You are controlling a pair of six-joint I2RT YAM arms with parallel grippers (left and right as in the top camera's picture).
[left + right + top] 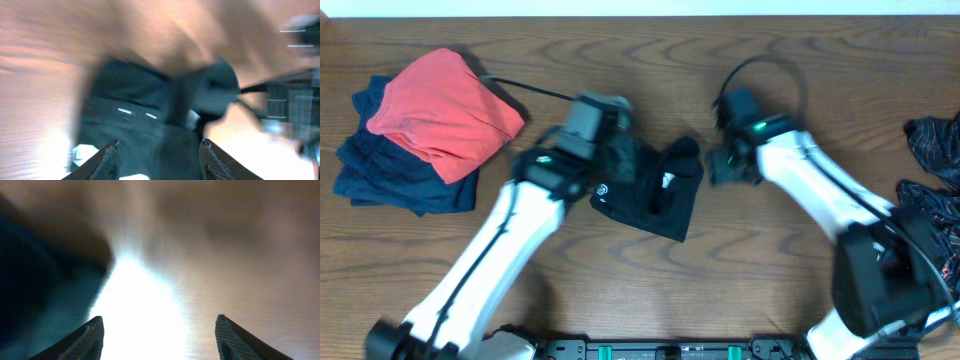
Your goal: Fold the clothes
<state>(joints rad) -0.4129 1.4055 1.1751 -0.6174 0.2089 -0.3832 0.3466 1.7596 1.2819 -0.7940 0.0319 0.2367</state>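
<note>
A black garment lies bunched at the table's middle. My left gripper is over its left part; in the left wrist view the open jaws hover above the dark cloth with nothing held. My right gripper is just right of the garment. In the right wrist view its jaws are open and empty above bare wood, with the dark cloth at the left. Both wrist views are blurred.
A folded stack, a red garment on navy ones, lies at the far left. A dark patterned pile of clothes lies at the right edge. A black cable runs behind the left arm.
</note>
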